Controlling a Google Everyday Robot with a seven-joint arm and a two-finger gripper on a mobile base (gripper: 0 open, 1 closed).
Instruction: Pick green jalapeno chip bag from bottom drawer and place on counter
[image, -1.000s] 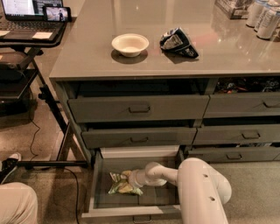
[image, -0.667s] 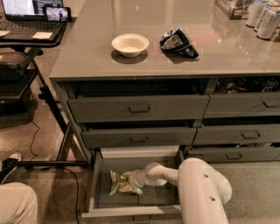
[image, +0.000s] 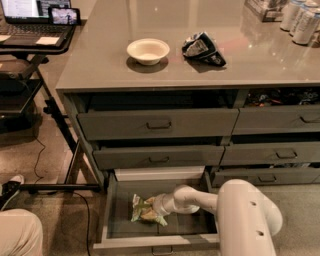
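The green jalapeno chip bag (image: 140, 209) lies wrinkled on the grey floor of the open bottom drawer (image: 120, 220), left of centre. My white arm reaches down into the drawer from the right, and the gripper (image: 155, 206) is at the bag's right side, touching it. The grey counter (image: 200, 70) is above, with its thin edge over the drawers.
A white bowl (image: 148, 51) and a black-and-white snack bag (image: 203, 48) sit on the counter. Cans (image: 302, 22) stand at its far right. A black laptop table (image: 35, 37) is at the left. A person's knee (image: 17, 232) and shoe (image: 11, 189) are at bottom left.
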